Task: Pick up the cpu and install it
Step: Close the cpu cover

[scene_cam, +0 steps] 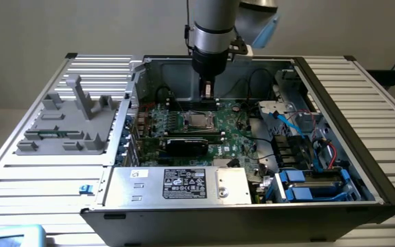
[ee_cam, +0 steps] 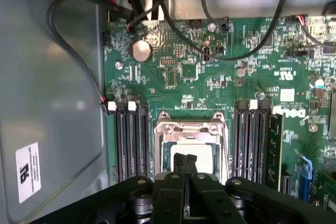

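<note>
The cpu (scene_cam: 199, 121), a small square chip with a shiny silver top, lies flat in the metal-framed socket (ee_cam: 191, 128) on the green motherboard (ee_cam: 210, 82) inside the open computer case. My gripper (scene_cam: 208, 94) hangs just above and slightly behind it in the exterior view, fingers pointing down. In the wrist view the two black fingertips are pressed together with nothing between them, so the gripper (ee_cam: 185, 161) is shut and empty, hovering over the pale top of the cpu (ee_cam: 203, 156). The fingers hide part of the chip.
Black memory slots (ee_cam: 131, 140) flank the socket on both sides. A black card with a green board (scene_cam: 187, 144) and a silver box with a white label (scene_cam: 183, 183) sit nearer the case front. Cables (ee_cam: 79, 35) run along the case wall. A grey plastic fixture (scene_cam: 67, 123) stands outside the case.
</note>
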